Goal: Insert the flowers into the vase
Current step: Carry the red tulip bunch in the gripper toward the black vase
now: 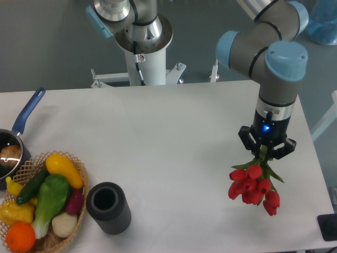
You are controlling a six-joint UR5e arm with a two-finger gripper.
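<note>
The flowers (254, 185), a bunch of red tulip buds with green stems, hang at the right side of the table with the buds pointing down toward the front. My gripper (265, 151) is shut on their stems just above the buds. The stems are mostly hidden between the fingers. The vase (108, 207), a short dark grey ribbed cylinder with an open round mouth, stands upright near the front left of the table, far to the left of the gripper.
A wicker basket (80, 167) of colourful fruit and vegetables sits directly left of the vase, almost touching it. A blue-handled saucepan (21, 122) lies at the left edge. A dark object (327, 227) sits at the front right corner.
</note>
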